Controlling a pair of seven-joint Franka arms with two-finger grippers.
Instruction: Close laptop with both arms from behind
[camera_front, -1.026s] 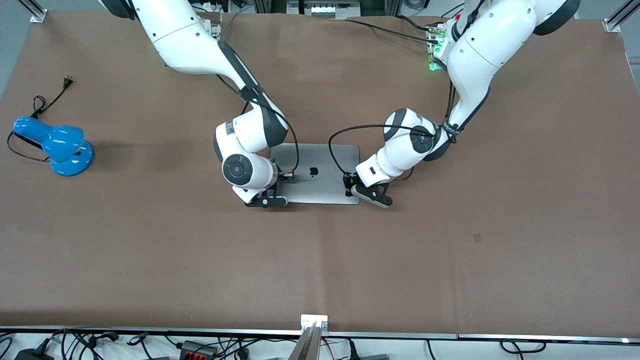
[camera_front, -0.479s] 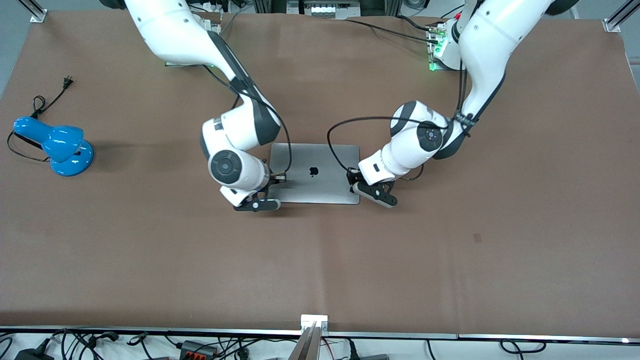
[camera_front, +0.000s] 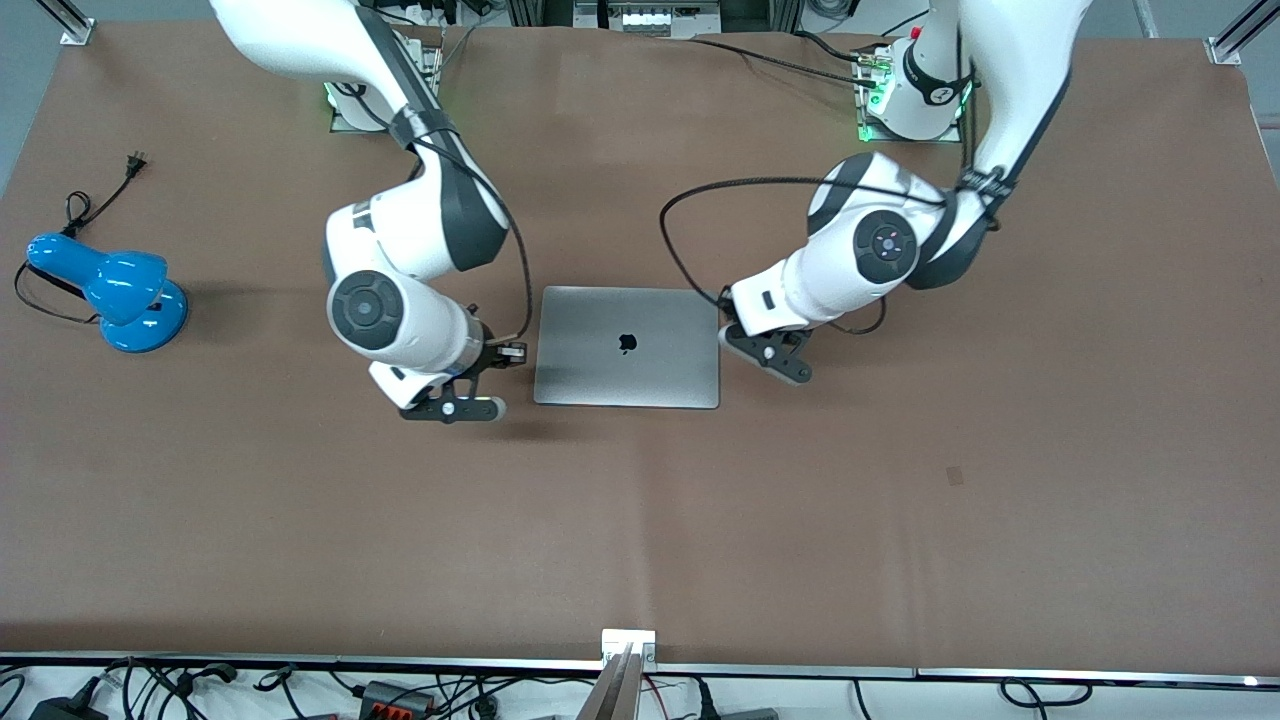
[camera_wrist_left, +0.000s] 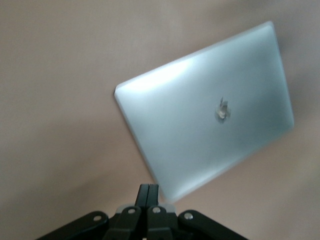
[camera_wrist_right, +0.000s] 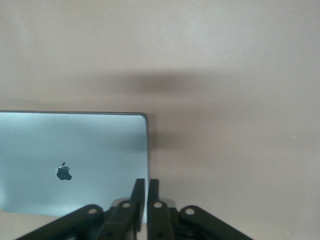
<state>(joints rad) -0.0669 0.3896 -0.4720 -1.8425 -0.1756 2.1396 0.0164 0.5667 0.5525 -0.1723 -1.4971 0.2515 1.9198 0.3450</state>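
The silver-grey laptop (camera_front: 627, 346) lies shut and flat on the brown table, its lid with the dark apple logo facing up. It also shows in the left wrist view (camera_wrist_left: 205, 110) and the right wrist view (camera_wrist_right: 75, 160). My left gripper (camera_front: 768, 357) is shut and empty, raised beside the laptop's edge toward the left arm's end; its tips (camera_wrist_left: 149, 186) are near a lid corner. My right gripper (camera_front: 452, 408) is shut and empty, raised beside the laptop's other side edge; its tips (camera_wrist_right: 146, 181) are at the lid's edge. Neither gripper touches the laptop.
A blue desk lamp (camera_front: 110, 290) with a black cord lies toward the right arm's end of the table. A metal bracket (camera_front: 628, 640) sits at the table edge nearest the front camera. Cables run along the arms' bases.
Both grippers have come off the laptop's lid and moved outward, each toward its own end of the table. The laptop has stayed shut and in place.
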